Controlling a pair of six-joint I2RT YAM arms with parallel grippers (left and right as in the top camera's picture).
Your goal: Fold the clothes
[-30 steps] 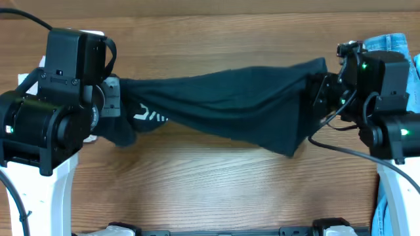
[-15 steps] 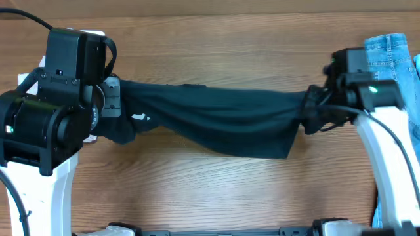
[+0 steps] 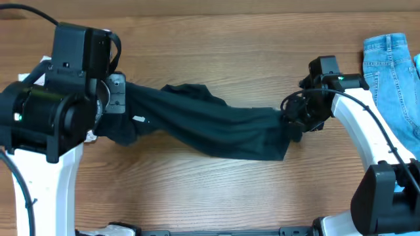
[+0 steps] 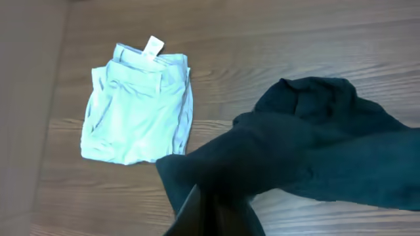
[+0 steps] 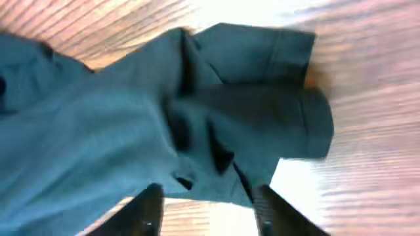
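Note:
The dark navy-black shirt [image 3: 216, 128] lies stretched across the middle of the table, bunched into folds, with a speck of white lettering [image 3: 139, 118] near its left end. My left gripper [image 3: 117, 98] is shut on that left end; in the left wrist view the cloth [image 4: 315, 144] runs straight into the closed fingers of the left gripper [image 4: 220, 208]. My right gripper [image 3: 292, 121] sits at the shirt's right end. Seen from the right wrist, the right gripper [image 5: 209, 193] stands open, its fingers apart over the wood, and the shirt's sleeve [image 5: 262, 111] lies loose just beyond them.
Folded pale grey-blue shorts [image 4: 134, 108] with a white tag lie on the table at the far left, under my left arm. Light blue jeans [image 3: 387, 62] lie at the right edge. The wooden table [image 3: 210, 190] shows in front of the shirt.
My right gripper has moved left and opened, letting go of the shirt's right end. The shirt has slackened and sunk onto the table. The left gripper keeps its grip.

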